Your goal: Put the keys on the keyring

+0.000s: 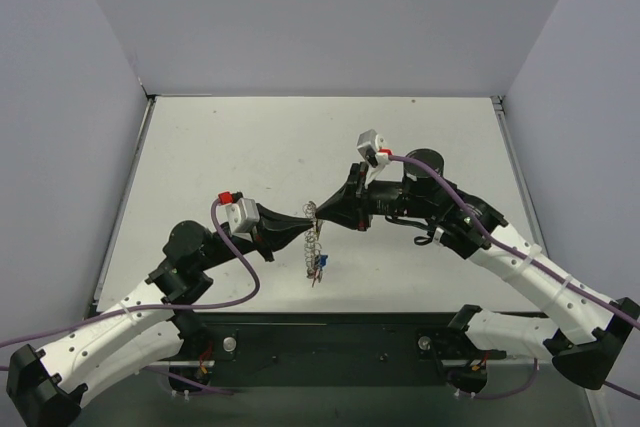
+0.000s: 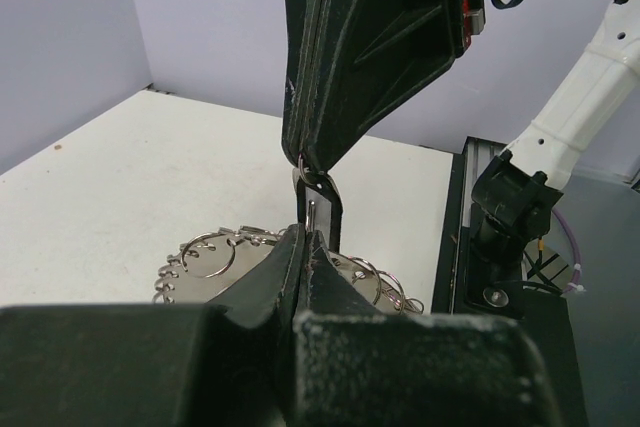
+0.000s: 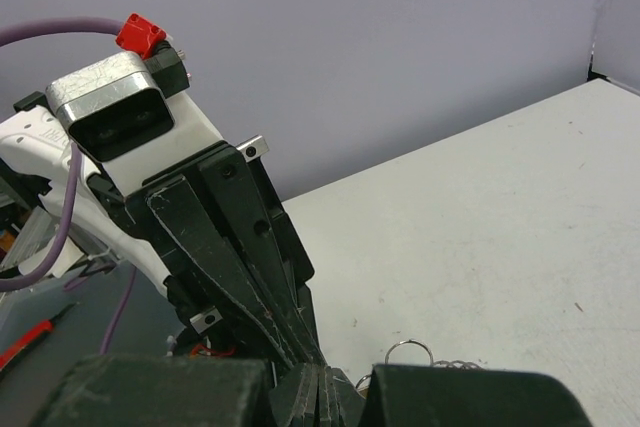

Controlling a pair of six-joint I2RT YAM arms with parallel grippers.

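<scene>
– Keyring (image 1: pixel 312 235) from above: where is it?
– Right at the left gripper's (image 1: pixel 303 219) tips, seen edge-on, over the table (image 1: pixel 250 137). The keys (image 1: pixel 320 265) dangle from it, just nearer than those tips; one blue head shows. The right gripper (image 1: pixel 328 215) meets the left gripper tip to tip.
– Jaws?
– Both pressed together.
– And the left wrist camera?
– The ribbed rim spreads out just beyond the left gripper's closed fingers (image 2: pixel 287 269). A small wire loop (image 2: pixel 318 179) sits between its tips and the right gripper's tips, which come down from above, also closed. Which one grips the loop, I cannot tell.
– Right wrist camera?
– The left gripper faces it head-on, jaws together, tips touching the right's. A wire loop peeks out just beside them.
</scene>
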